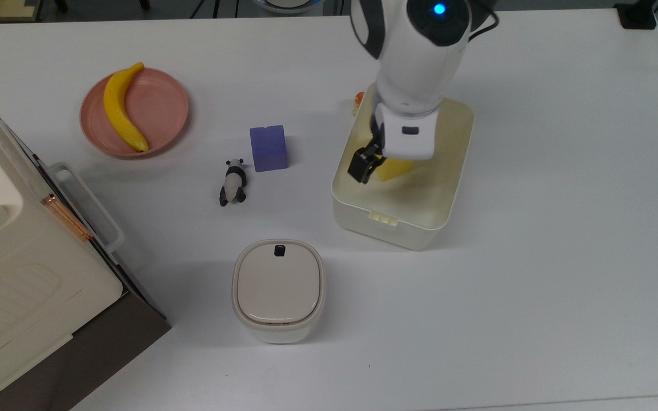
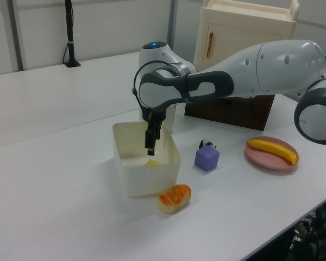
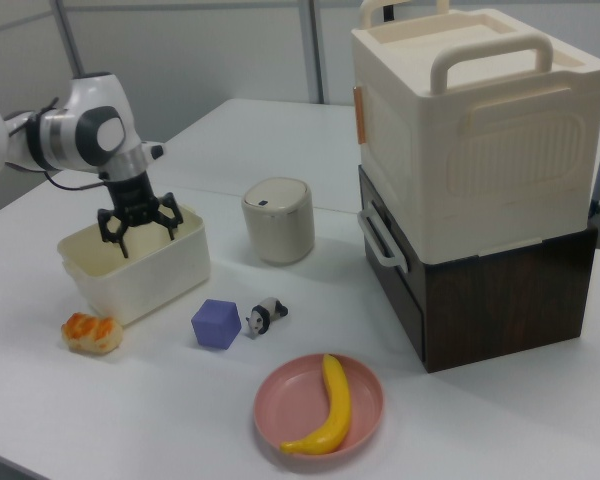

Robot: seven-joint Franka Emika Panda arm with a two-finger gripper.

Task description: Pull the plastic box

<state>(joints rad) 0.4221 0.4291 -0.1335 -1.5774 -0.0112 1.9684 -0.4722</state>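
The plastic box (image 1: 420, 222) looks light and stiff (slides easily); the spread, empty pincer (image 3: 140, 228) should hook its rim.

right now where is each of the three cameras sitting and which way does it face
Top view: overhead, looking straight down on the white table; the arm's white wrist and the gripper hang over the plastic box.
Left view: raised above a table edge, facing the box with the bread roll nearest; the long arm reaches in from the left view's right.
Right view: raised on the opposite side, the banana plate nearest; the arm enters from the right view's left.
All three share the box, the purple cube and the banana.
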